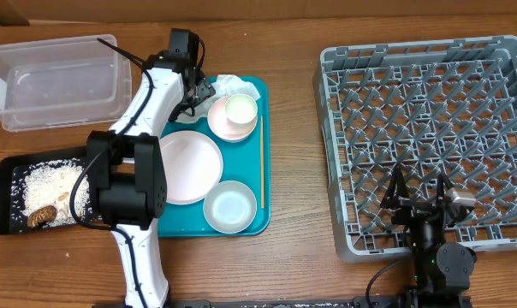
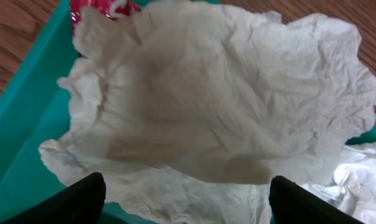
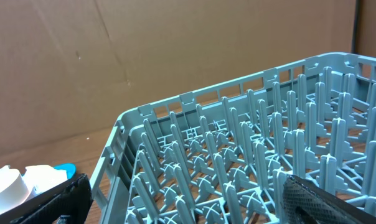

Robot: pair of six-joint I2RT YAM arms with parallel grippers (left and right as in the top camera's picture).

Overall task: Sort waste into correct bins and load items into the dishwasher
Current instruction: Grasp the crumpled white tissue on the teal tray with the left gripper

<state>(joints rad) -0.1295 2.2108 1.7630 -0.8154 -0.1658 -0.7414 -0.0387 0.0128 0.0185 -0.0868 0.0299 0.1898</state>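
Observation:
The crumpled white napkin point(image 2: 225, 106) lies on the teal tray point(image 1: 254, 192) at its back edge; it also shows in the overhead view point(image 1: 234, 85). My left gripper point(image 2: 188, 198) hangs open just over it, a finger at each side. A red-and-white wrapper point(image 2: 101, 7) peeks out behind the napkin. A pink plate point(image 1: 188, 167), a pink dish point(image 1: 224, 122) holding a white cup point(image 1: 240, 109), and a pale blue bowl point(image 1: 229, 207) sit on the tray. My right gripper point(image 1: 423, 201) is open and empty over the grey dish rack point(image 1: 430, 128) near its front edge.
A clear tub point(image 1: 57, 81) stands at the back left. A black tray point(image 1: 6, 192) at the front left holds white crumbs point(image 1: 57, 184) and a brown lump point(image 1: 42, 216). A thin wooden stick point(image 1: 260, 158) lies along the teal tray's right side.

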